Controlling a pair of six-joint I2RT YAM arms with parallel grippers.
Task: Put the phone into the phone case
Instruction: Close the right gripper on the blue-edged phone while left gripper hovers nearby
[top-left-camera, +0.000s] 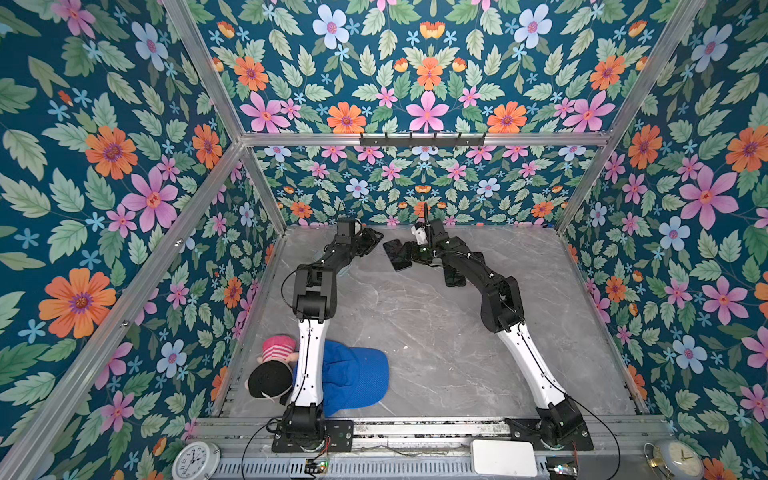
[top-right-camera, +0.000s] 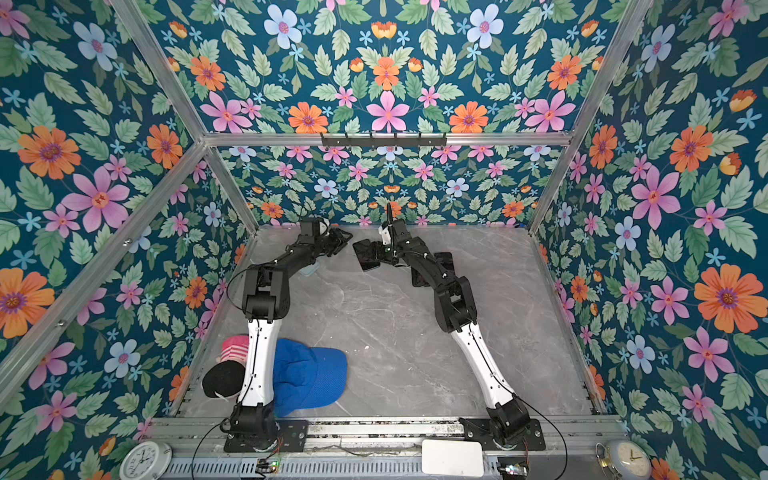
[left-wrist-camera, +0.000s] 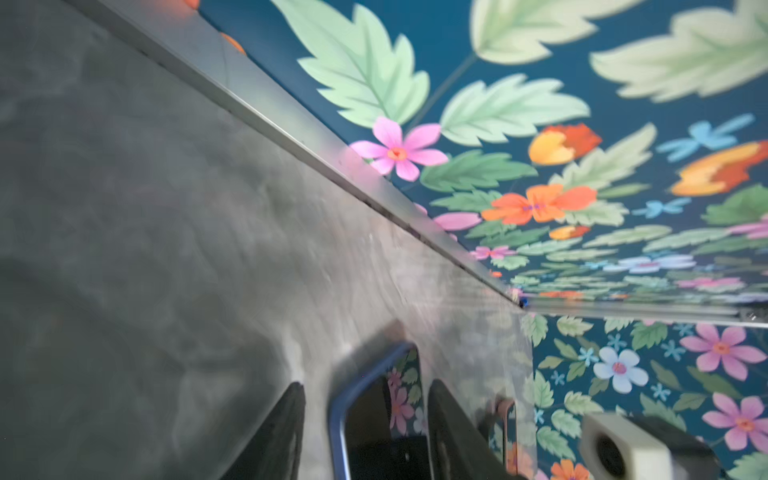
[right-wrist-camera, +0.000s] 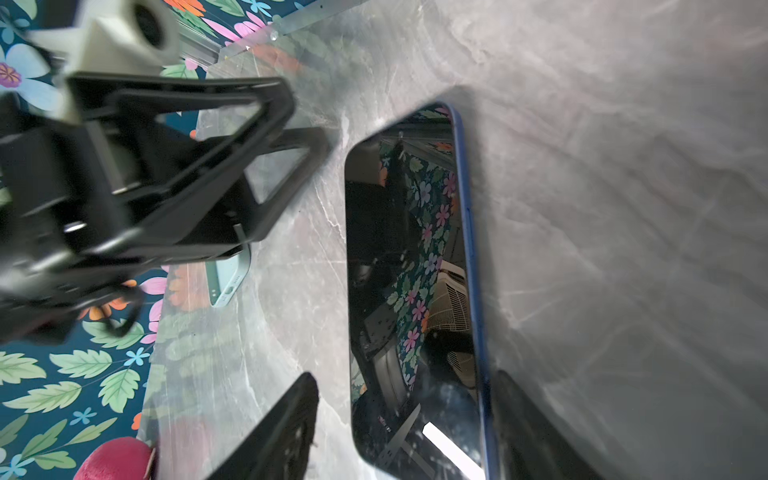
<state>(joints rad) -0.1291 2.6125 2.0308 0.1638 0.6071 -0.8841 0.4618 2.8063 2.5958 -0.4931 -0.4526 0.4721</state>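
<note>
Right gripper (right-wrist-camera: 403, 376) is straddling the blue-edged, black-glass phone (right-wrist-camera: 407, 266), jaws wide, not clamping yet. The phone is lying flat, upper-middle in both top views. Left gripper (left-wrist-camera: 365, 386) is hanging half-open, empty. I'd be squeezing the long edges squarely, then heading frame-left toward the pale mint plastic phone case (right-wrist-camera: 226, 278).

Phone (top-left-camera: 397, 256) on table (top-left-camera: 415, 332), far centre; case (top-right-camera: 309, 271) left of it; cap (top-left-camera: 357, 374) front-left
</note>
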